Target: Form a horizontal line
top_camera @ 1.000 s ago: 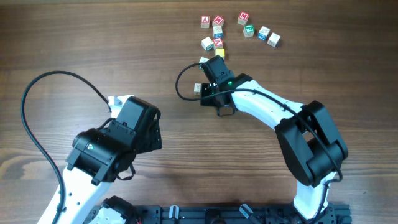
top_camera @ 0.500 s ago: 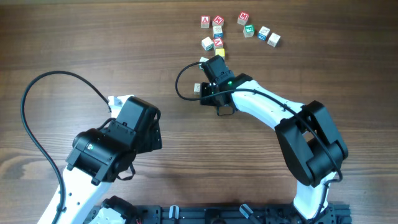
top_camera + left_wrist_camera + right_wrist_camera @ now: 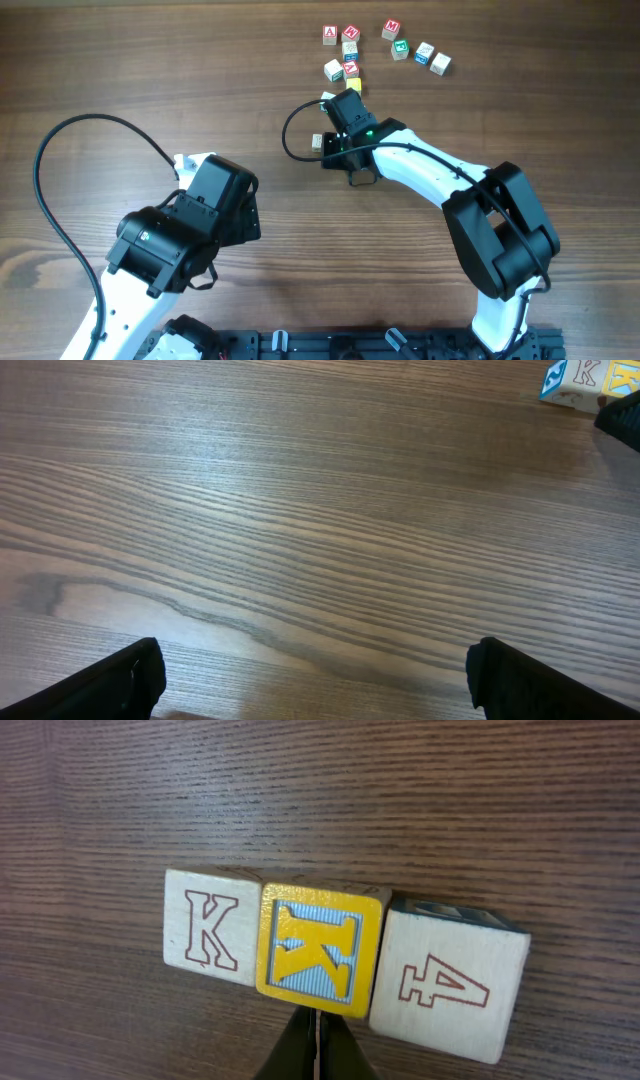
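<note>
In the right wrist view three letter cubes stand side by side in a straight row. A pale cube with a red K (image 3: pixel 212 927) is on the left, a yellow K cube (image 3: pixel 320 951) in the middle, and a white cube with a red 4 (image 3: pixel 450 985) on the right. My right gripper (image 3: pixel 315 1016) is shut, empty, with its tips against the yellow cube's near edge. From overhead my right wrist (image 3: pixel 347 110) hides most of the row; one pale cube (image 3: pixel 326 97) shows at its left. My left gripper (image 3: pixel 315 675) is open over bare wood.
Several loose letter cubes lie scattered at the back: a red A (image 3: pixel 329 35), a green one (image 3: pixel 400 47), a blue one (image 3: pixel 439 64). A K cube (image 3: pixel 568 380) shows top right in the left wrist view. The left arm (image 3: pixel 190 230) and its cable (image 3: pixel 60 130) fill the front left.
</note>
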Motion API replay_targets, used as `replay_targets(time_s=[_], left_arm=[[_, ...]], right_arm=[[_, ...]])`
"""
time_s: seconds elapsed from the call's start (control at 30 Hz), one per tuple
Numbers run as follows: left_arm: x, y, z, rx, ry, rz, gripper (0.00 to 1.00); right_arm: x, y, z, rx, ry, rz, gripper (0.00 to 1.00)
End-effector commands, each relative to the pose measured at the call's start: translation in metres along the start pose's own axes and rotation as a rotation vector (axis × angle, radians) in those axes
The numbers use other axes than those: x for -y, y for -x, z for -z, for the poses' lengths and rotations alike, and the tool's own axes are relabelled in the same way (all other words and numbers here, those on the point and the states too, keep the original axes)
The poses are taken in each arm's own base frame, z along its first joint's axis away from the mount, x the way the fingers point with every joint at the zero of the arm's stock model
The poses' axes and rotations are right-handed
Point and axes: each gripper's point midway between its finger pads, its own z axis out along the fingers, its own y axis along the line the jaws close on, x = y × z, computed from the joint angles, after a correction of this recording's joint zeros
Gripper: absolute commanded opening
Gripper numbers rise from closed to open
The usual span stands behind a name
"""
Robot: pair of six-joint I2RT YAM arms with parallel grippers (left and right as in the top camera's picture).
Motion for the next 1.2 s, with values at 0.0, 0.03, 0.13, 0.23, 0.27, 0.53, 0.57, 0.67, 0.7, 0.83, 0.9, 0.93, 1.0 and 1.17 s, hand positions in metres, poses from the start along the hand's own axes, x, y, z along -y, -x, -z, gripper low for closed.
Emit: replay_targets(time_s=[0.0,0.03,0.13,0.23,0.27,0.53,0.57,0.67,0.7,0.83,0.9,0.93,1.0,1.17], left_arm=[[-0.001,0.0,0.0,0.0,0.0,0.014,1.0],[-0.001,0.0,0.0,0.0,0.001,0.014,1.0],[-0.001,0.0,0.0,0.0,0.0,0.014,1.0],[-0.001,0.0,0.0,0.0,0.0,0.014,1.0],[-0.001,0.0,0.0,0.0,0.0,0.014,1.0],[-0.001,0.0,0.0,0.0,0.001,0.014,1.0],[-0.001,0.0,0.0,0.0,0.0,0.014,1.0],[-0.001,0.0,0.0,0.0,0.0,0.014,1.0],[-0.001,0.0,0.0,0.0,0.0,0.014,1.0],[-0.001,0.0,0.0,0.0,0.0,0.014,1.0],[-0.001,0.0,0.0,0.0,0.0,0.014,1.0],[-0.001,0.0,0.0,0.0,0.0,0.014,1.0],[-0.001,0.0,0.0,0.0,0.0,0.014,1.0],[-0.001,0.0,0.0,0.0,0.0,0.014,1.0]], right_arm=[[0.008,-0.005,-0.008,-0.016,-0.035,-0.011,0.04],[0.008,-0.005,-0.008,-0.019,-0.032,-0.011,0.04],[-0.001,-0.009,-0.006,-0.047,0.018,0.013,0.04],[-0.003,-0.011,0.003,-0.07,0.02,0.021,0.04],[-0.003,-0.013,0.008,-0.078,0.015,0.021,0.04],[0.036,-0.007,0.013,-0.01,-0.186,0.045,0.04],[0.038,-0.008,0.011,-0.001,-0.19,0.045,0.05],[0.038,-0.012,0.005,0.001,-0.17,0.04,0.04],[0.038,-0.012,0.005,0.002,-0.17,0.04,0.04],[0.037,-0.01,0.004,0.01,-0.165,0.04,0.04],[0.034,-0.006,0.004,0.025,-0.155,0.04,0.04],[0.033,-0.005,0.004,0.031,-0.151,0.04,0.04],[0.033,-0.004,0.004,0.035,-0.148,0.04,0.05],[0.033,-0.005,0.003,0.032,-0.15,0.04,0.05]])
